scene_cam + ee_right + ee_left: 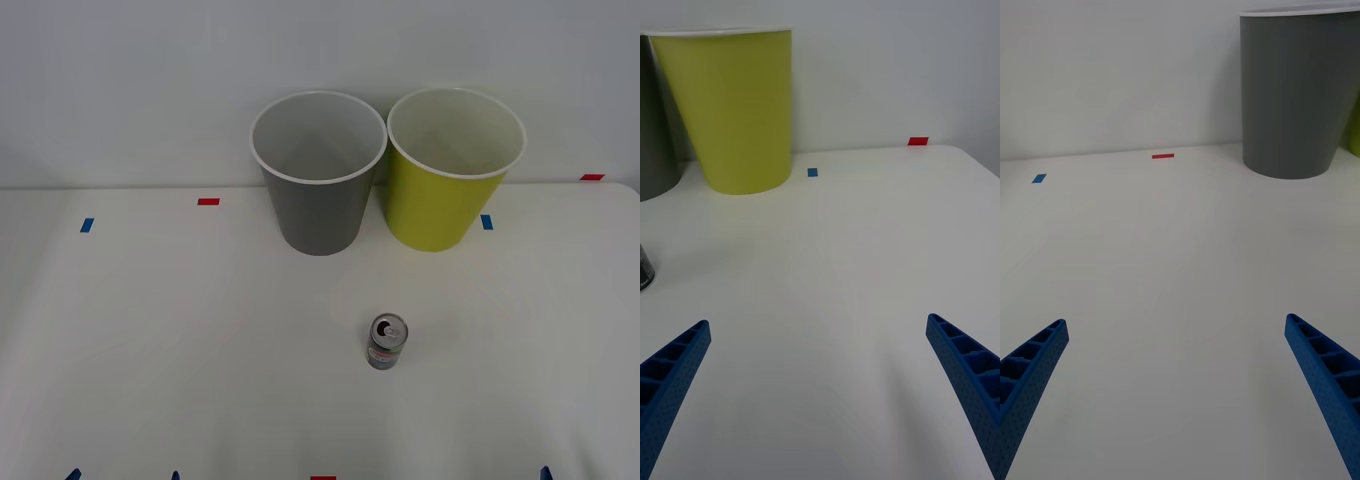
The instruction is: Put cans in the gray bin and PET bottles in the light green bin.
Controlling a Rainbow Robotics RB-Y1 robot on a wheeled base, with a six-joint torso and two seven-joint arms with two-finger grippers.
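A small dark can [387, 342] with a silver pull-tab top stands upright on the white table [150, 330], in front of the two bins and slightly right of centre. Its edge appears in the right wrist view as the can [644, 268]. The gray bin [318, 172] stands at the back beside the light green bin [455, 168], both upright, and I see nothing inside either. My right gripper [818, 390] is open above bare table, well short of the light green bin [730, 109]. My left gripper [1176, 390] is open too, the gray bin [1300, 94] far ahead of it. No PET bottles are in view.
Small red tape marks [208, 201] and blue tape marks [86, 225] lie on the table near the back. One more red mark sits at the front edge. A plain wall rises right behind the bins.
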